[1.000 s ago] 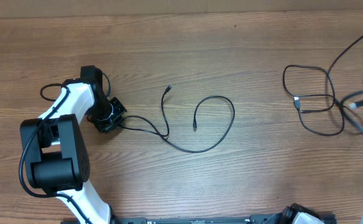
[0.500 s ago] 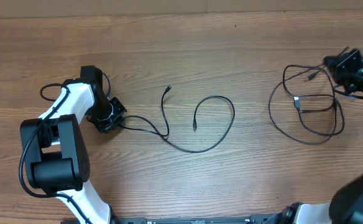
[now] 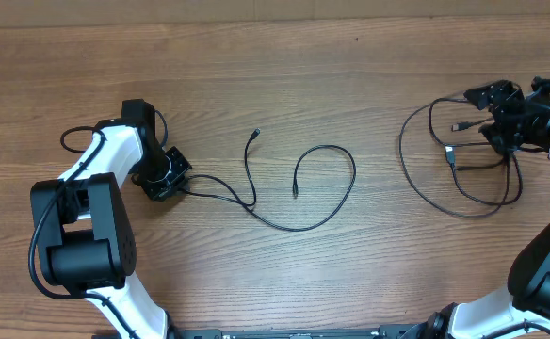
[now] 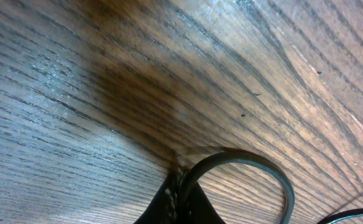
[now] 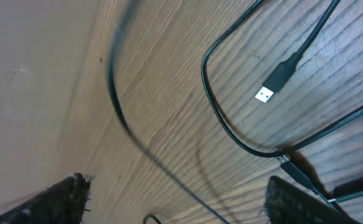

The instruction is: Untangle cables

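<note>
Passable side to side along the far strip of the table (image 3: 350, 66) — bare wood, full width. Passable too down the lane between the middle cable (image 3: 353, 179) and the right-hand cables (image 3: 400, 155), well apart.

In the way at centre: middle cable, snaking out from the left gripper (image 3: 167, 176) into an open loop. In the way at right: overlapping loops around the right gripper (image 3: 487, 118), USB plug (image 5: 275, 84) lying inside one. Blocked near-left by the left arm (image 3: 87, 226), near-right by the right arm (image 3: 548, 264) — bare wood along the near edge between them.
</note>
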